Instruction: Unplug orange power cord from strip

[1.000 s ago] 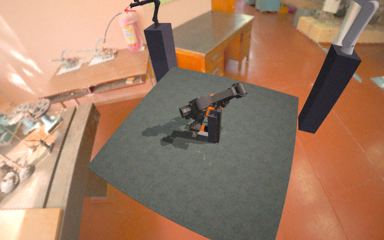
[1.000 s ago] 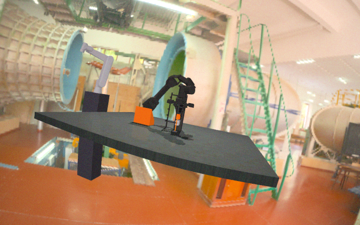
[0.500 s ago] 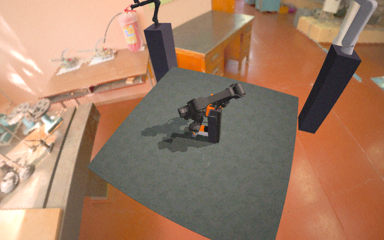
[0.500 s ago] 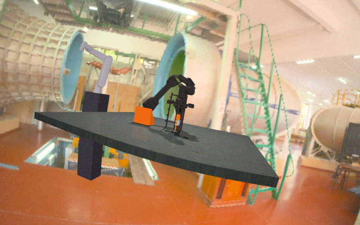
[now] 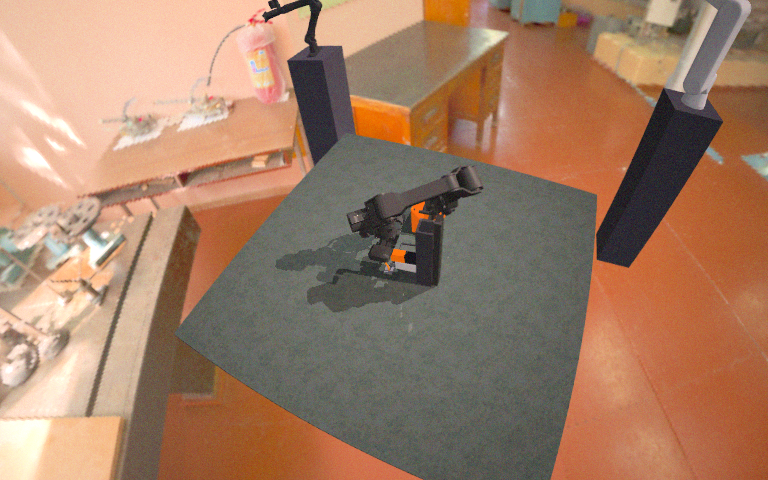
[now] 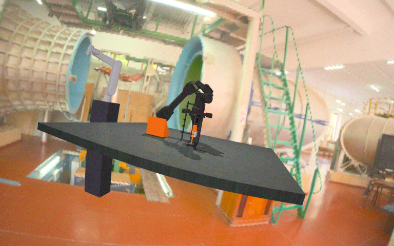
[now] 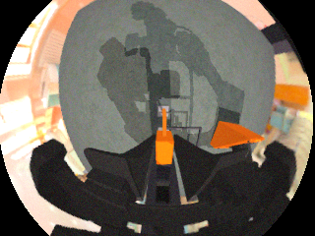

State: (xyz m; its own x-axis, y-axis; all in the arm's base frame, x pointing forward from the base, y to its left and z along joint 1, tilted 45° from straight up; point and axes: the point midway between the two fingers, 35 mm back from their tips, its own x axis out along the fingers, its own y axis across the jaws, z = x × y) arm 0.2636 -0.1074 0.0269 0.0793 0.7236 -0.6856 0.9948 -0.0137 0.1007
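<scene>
One arm, one tool (image 7: 163,180), pinching one orange plug (image 7: 163,147) w/ both fingers, above the table (image 5: 453,350). One orange wedge (image 6: 157,126) nearby. Power strip too small to make out.

Bright, even light falls from above, throwing soft arm shadows onto the dark table (image 5: 453,350). Backgrounds are blurred and grainy. The wrist view is a fisheye circle, bent and black at its edges.
</scene>
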